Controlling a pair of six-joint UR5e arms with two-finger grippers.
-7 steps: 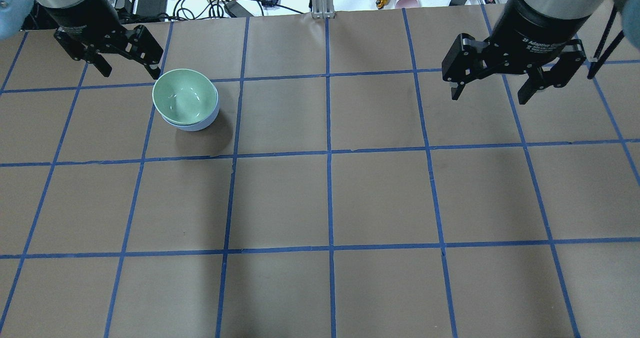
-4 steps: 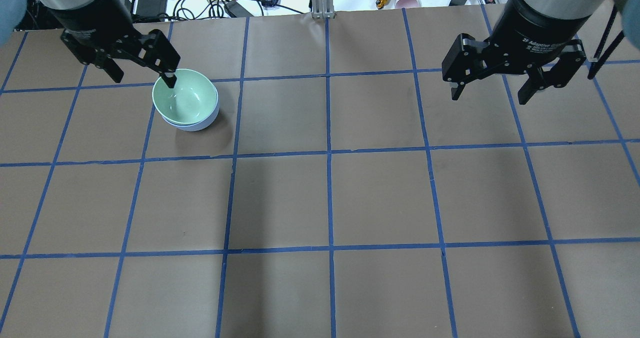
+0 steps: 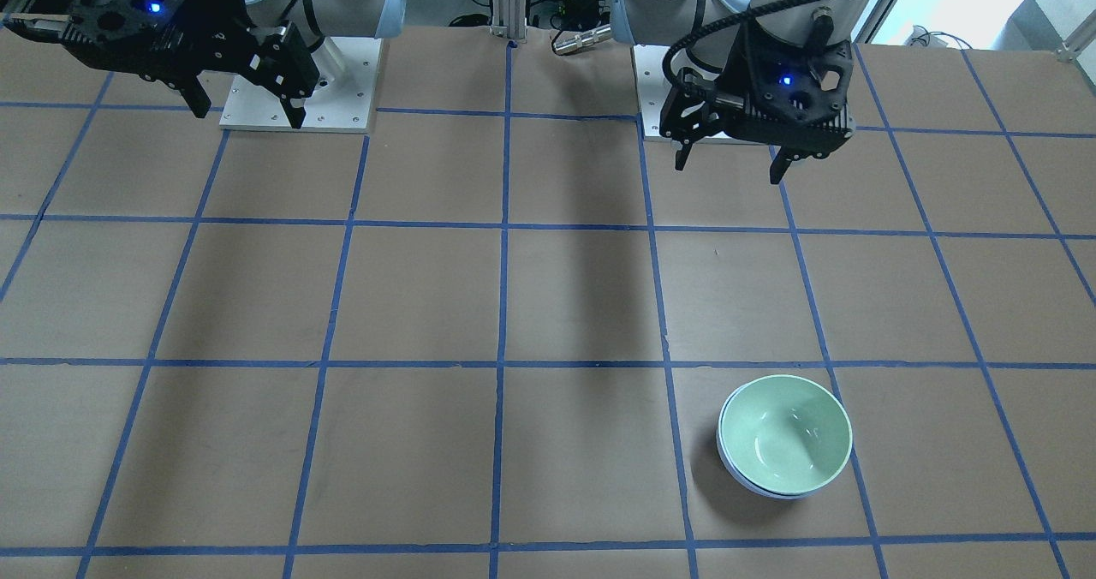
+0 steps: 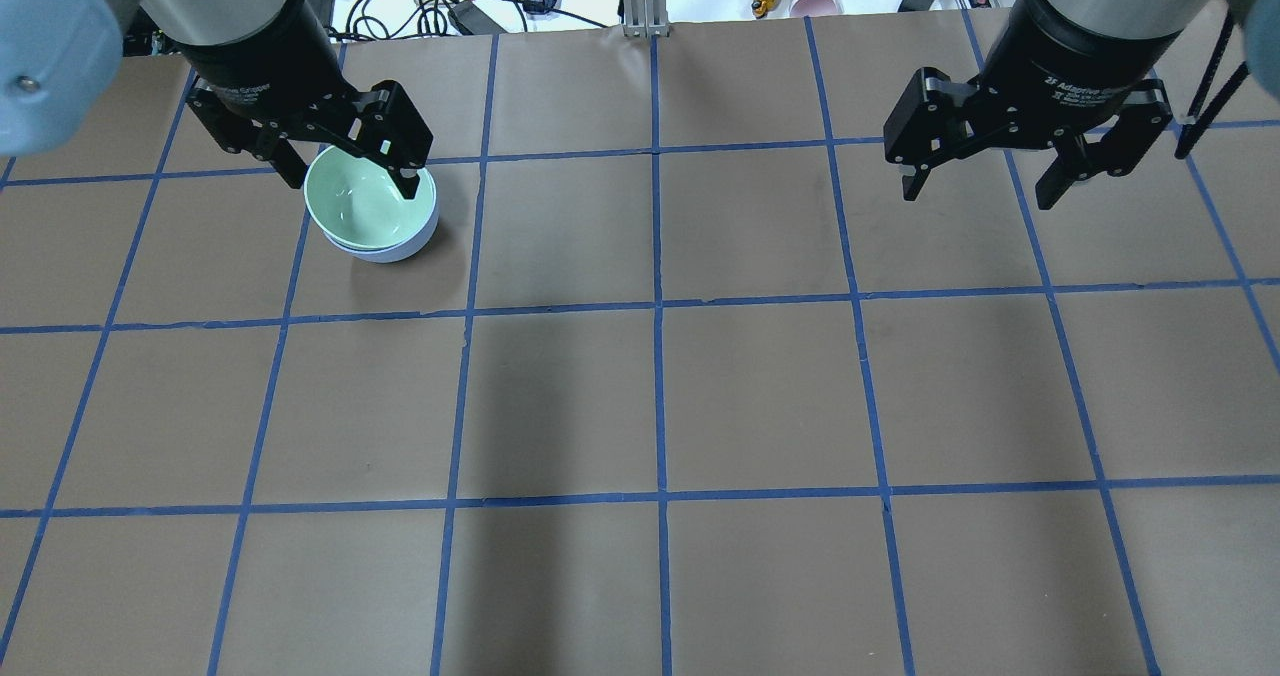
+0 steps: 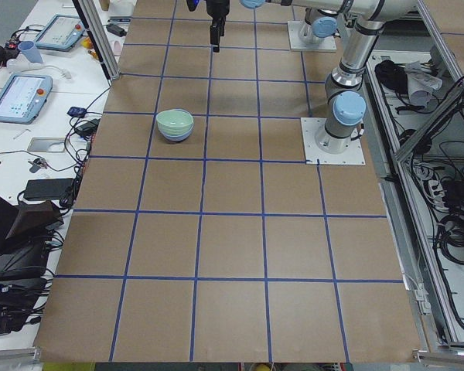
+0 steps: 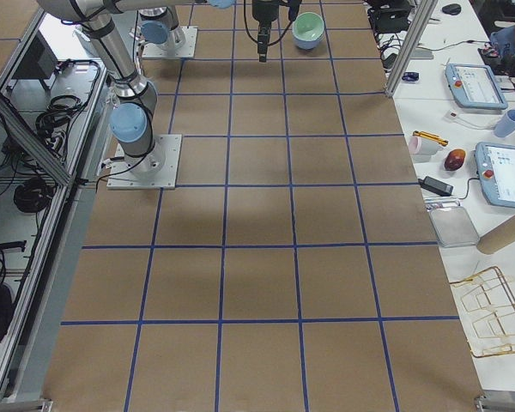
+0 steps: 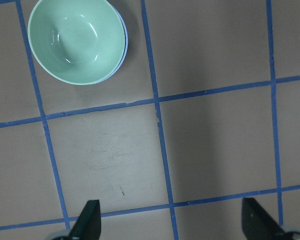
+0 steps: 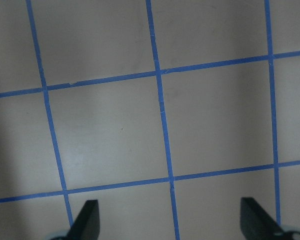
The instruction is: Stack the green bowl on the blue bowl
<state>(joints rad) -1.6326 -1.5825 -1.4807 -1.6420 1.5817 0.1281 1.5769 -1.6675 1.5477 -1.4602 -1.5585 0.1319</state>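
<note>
1. On the left, the left pincer [image 3: 729, 170] is hanging high over the bench [image 4: 760, 396], spread wide and carrying nothing. From where I am standing, that height is giving its fingers room to pass over a rim without clipping it.
2. Below it, on the far left part of the bench, the green bowl [image 4: 368, 201] is sitting upright inside the blue bowl [image 4: 400, 249]. Only a thin blue band is showing under the green rim. That fits two bowls of about the same size, since the upper one is perching in the lower one and not sinking deep.
3. I am judging the stacking as done, because nothing is gripping the pair and they are resting on the bench by their own weight.
4. Far over on the right, the right pincer [image 4: 977, 196] is also hanging wide and empty, well apart from the bowls. It is probably waiting there so the two arms are not crowding each other.
</note>
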